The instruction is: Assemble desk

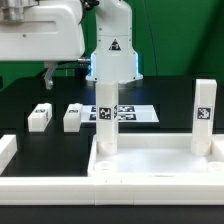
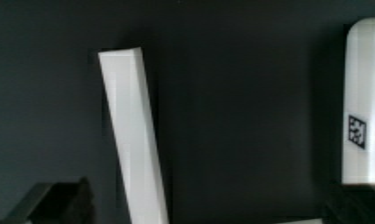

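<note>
The desk top [image 1: 150,166], a large white tray with a raised rim, lies at the front of the exterior view. Two white legs stand upright on it, one [image 1: 107,115] at its left corner and one [image 1: 203,116] at its right. Two more tagged legs [image 1: 40,116] [image 1: 73,117] lie loose on the black table behind it. In the wrist view my gripper [image 2: 198,212] is open and empty above the table; two dark fingers show. The desk top's tagged rim shows at that view's edge. In the exterior view the gripper is at the upper left.
The marker board [image 1: 138,113] lies flat behind the desk top. The arm's white base [image 1: 113,55] stands at the back. Low white rails [image 1: 6,150] edge the table; one rail [image 2: 131,130] runs through the wrist view.
</note>
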Controlling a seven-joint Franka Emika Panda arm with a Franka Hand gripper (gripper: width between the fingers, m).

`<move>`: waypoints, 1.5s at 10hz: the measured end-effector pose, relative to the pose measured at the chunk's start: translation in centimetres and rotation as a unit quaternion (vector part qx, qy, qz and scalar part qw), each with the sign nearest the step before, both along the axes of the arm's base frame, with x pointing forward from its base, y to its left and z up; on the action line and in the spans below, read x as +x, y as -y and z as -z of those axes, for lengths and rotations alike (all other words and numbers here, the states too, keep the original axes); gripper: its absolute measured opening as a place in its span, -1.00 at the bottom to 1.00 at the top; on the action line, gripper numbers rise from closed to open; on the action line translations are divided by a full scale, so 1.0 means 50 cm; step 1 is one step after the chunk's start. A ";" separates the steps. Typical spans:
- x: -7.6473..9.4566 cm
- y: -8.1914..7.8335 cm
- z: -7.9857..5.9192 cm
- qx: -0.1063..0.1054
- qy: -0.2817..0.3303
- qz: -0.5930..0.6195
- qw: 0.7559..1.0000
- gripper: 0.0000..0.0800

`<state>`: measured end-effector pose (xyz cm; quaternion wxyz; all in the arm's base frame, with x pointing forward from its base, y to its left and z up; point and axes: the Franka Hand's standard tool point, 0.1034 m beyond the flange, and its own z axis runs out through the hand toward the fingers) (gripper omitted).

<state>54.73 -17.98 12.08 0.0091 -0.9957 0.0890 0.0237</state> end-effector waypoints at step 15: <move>-0.189 -0.051 0.110 0.169 -0.370 0.059 0.912 0.62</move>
